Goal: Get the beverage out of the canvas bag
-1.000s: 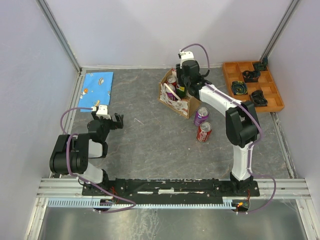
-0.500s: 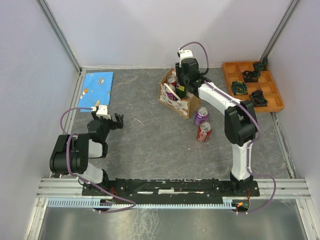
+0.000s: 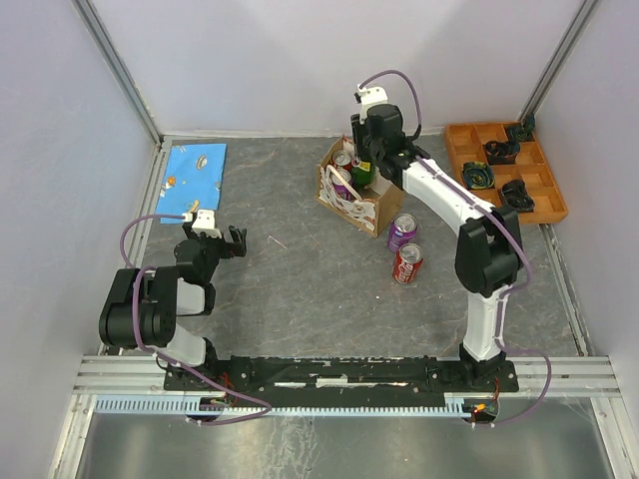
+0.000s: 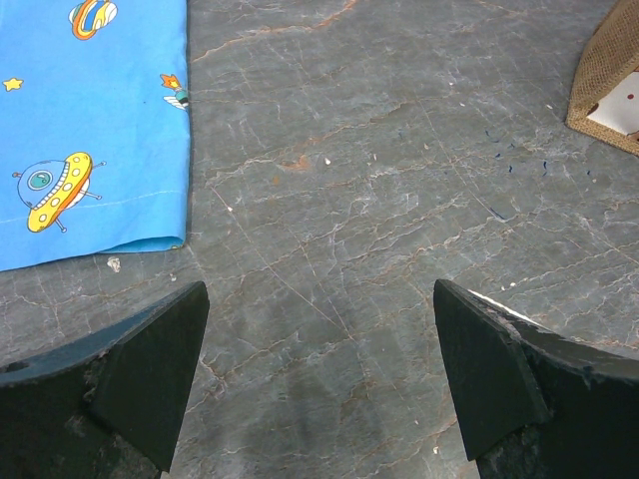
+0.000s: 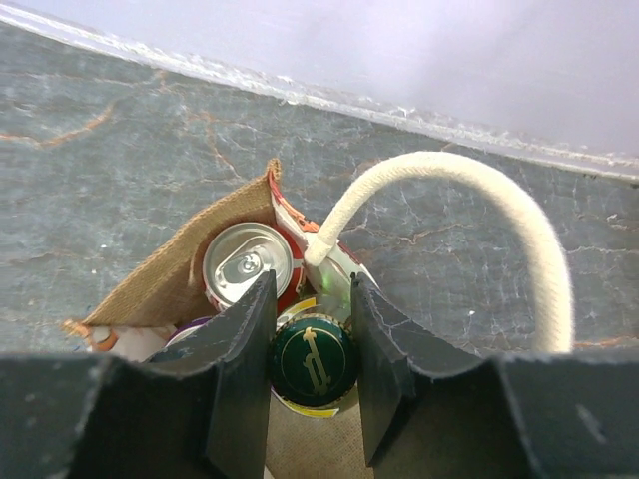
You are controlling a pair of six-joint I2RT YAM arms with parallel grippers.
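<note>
Currently the grey table [image 3: 300,269] is carrying the canvas bag [image 3: 371,213] at its far middle, with a blue cloth [image 3: 196,166] lying far left. Just near-right of the bag, a purple can [image 3: 401,231] and a red can [image 3: 407,262] are standing upright. Inside the bag, a green bottle [image 5: 313,360] is standing beside a silver-topped can [image 5: 248,264]. The right gripper [image 5: 313,309] is clamping narrowly on the bottle's capped top, both fingers touching it. The left gripper [image 4: 319,299] is hovering wide apart over the table near the cloth.
</note>
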